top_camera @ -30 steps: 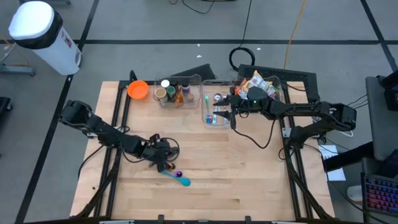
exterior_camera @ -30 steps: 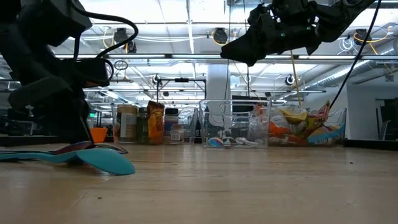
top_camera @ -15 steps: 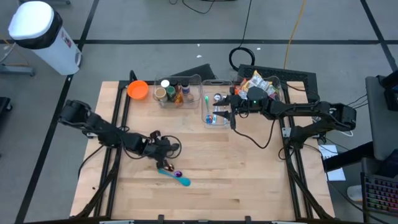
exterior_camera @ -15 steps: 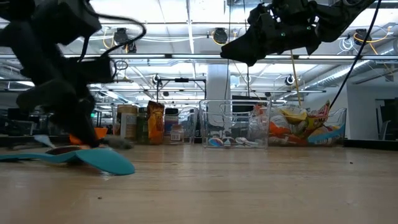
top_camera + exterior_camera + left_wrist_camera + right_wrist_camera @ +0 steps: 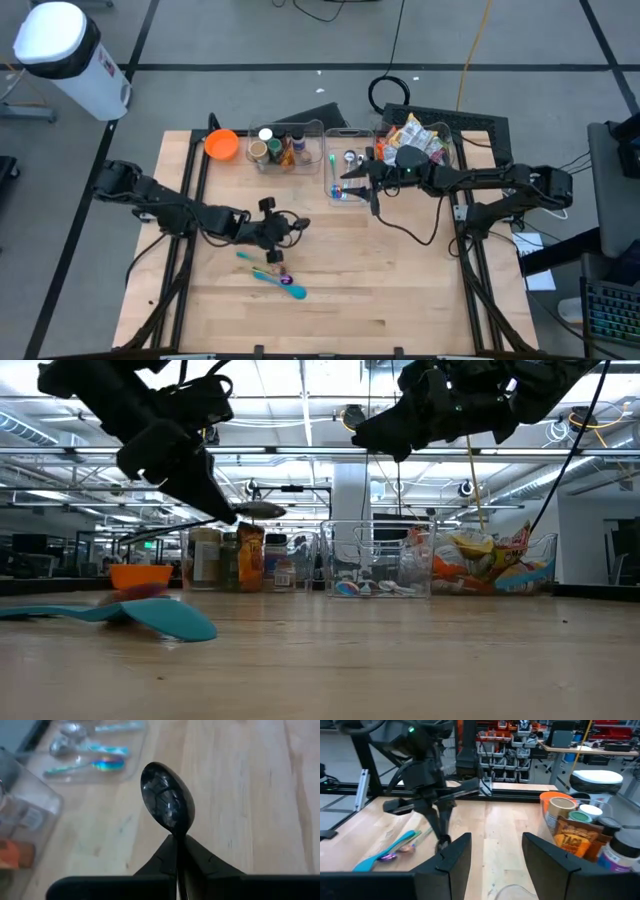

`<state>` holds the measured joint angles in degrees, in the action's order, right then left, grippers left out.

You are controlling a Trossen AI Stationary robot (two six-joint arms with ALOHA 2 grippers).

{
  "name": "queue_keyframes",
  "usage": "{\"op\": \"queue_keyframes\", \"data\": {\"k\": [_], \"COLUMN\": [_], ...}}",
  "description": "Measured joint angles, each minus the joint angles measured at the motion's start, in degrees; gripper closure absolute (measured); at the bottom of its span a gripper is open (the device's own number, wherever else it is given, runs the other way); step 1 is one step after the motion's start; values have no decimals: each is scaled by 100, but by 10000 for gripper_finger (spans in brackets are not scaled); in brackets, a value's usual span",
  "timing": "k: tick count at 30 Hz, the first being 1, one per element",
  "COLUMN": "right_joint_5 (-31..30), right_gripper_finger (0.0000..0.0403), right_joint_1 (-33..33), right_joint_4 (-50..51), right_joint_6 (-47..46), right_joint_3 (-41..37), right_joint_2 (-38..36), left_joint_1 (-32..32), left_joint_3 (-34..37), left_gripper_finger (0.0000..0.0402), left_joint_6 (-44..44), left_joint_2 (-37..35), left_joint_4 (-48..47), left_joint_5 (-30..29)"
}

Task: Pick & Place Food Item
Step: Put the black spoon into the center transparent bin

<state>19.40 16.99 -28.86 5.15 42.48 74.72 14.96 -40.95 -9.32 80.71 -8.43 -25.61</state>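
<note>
Your pale wood table (image 5: 400, 290) fills mid-frame; left gripper (image 5: 178, 851) pinches a glossy dark spoon (image 5: 165, 800); right gripper (image 5: 491, 851) seemingly gapes empty.

wooden table (image 5: 400, 290), teal spatula (image 5: 283, 285) (flat), clear bins (image 5: 345, 178)

Spoon (image 5: 165, 802) above table (image 5: 400, 290)

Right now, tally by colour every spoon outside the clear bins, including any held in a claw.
Teal plastic spoon, on the wood: 1
Green-handled spoon, on the wood: 1
Purple iridescent spoon, on the wood: 1
Black glossy spoon, in the left claw: 1
Total: 4
</note>
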Motion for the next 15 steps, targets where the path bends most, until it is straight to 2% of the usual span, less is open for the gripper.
{"op": "queue_keyframes", "data": {"k": [5,10,15], "right_joint_5": [-2,-4,-4], "right_gripper_finger": [236,236,236], "right_joint_1": [-214,-296,-297], "right_joint_4": [50,46,44], "right_joint_6": [-2,-13,-254], "right_joint_3": [0,0,0], "right_joint_2": [0,0,-1], "left_joint_1": [-174,-401,-674], "left_joint_3": [-13,-13,-13], "left_gripper_finger": [391,394,391], "left_joint_6": [509,1549,2639], "left_joint_2": [1,-2,-6], "left_joint_4": [540,1630,2789], "left_joint_5": [-265,-626,-596]}}
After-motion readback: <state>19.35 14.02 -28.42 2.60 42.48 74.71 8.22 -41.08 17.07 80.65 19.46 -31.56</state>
